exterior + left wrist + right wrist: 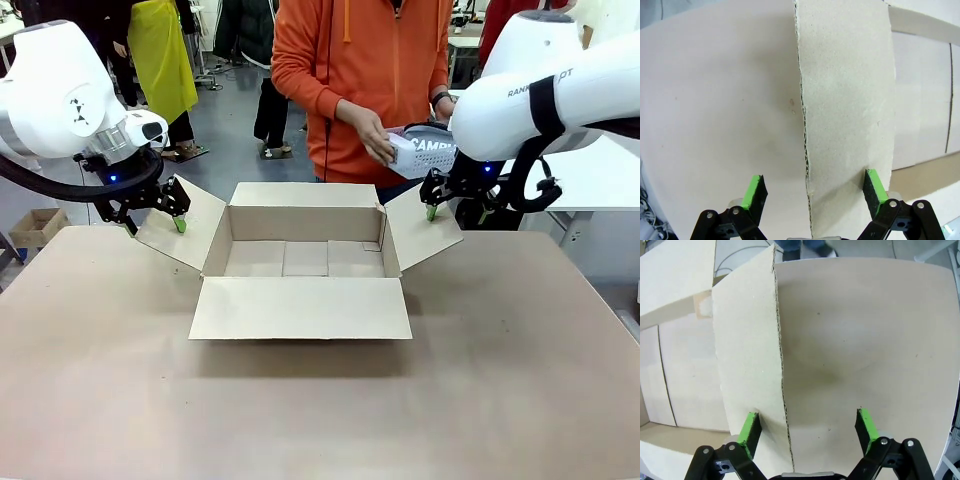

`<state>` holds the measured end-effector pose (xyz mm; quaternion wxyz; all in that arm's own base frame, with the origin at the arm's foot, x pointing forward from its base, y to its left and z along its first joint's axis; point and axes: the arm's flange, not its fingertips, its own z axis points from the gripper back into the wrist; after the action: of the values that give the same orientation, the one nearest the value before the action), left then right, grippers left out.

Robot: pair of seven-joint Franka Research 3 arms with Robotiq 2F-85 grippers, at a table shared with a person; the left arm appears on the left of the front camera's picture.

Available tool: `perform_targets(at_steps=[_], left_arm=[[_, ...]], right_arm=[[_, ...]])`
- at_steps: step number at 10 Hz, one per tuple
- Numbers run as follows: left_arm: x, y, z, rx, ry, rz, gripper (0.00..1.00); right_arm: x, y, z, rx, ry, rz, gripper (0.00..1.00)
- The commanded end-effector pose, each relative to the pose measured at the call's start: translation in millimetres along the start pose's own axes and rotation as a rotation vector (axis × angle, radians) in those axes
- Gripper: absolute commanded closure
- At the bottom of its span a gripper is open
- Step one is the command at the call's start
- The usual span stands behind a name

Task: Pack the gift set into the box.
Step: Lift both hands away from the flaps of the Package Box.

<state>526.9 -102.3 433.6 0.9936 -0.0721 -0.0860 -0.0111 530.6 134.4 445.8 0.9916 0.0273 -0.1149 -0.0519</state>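
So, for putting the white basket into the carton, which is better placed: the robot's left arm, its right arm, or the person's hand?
Probably the person's hand: it already holds the basket just beyond the open carton. Both robot pincers are at side flaps.

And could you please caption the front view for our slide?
Open carton awaits the gift set, held by the person opposite, robot arms at both side flaps.

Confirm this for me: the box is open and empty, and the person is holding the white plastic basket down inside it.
Not quite: the front view shows the person holding the white basket beyond the box's far side, not inside it. The box is indeed open and empty.
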Motion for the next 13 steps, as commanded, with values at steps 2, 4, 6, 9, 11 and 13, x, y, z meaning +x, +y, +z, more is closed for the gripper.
perform_targets(at_steps=[2, 4, 6, 9, 11, 13], left_arm=[[-0.6, -0.7, 1.4, 0.013, 0.002, 0.012, 0.0], [-0.6, -0.7, 1.4, 0.013, 0.002, 0.012, 0.0], [-0.6, -0.7, 1.4, 0.013, 0.002, 0.012, 0.0], [-0.6, -0.7, 1.4, 0.013, 0.002, 0.012, 0.0], [-0.6, -0.7, 1.4, 0.013, 0.002, 0.012, 0.0], [-0.6, -0.7, 1.4, 0.013, 0.002, 0.012, 0.0]], right_arm=[[2.3, 3.2, 1.4, -0.027, -0.009, -0.021, 0.0], [2.3, 3.2, 1.4, -0.027, -0.009, -0.021, 0.0], [2.3, 3.2, 1.4, -0.027, -0.009, -0.021, 0.0], [2.3, 3.2, 1.4, -0.027, -0.009, -0.021, 0.0], [2.3, 3.2, 1.4, -0.027, -0.009, -0.021, 0.0], [2.3, 3.2, 1.4, -0.027, -0.009, -0.021, 0.0]])
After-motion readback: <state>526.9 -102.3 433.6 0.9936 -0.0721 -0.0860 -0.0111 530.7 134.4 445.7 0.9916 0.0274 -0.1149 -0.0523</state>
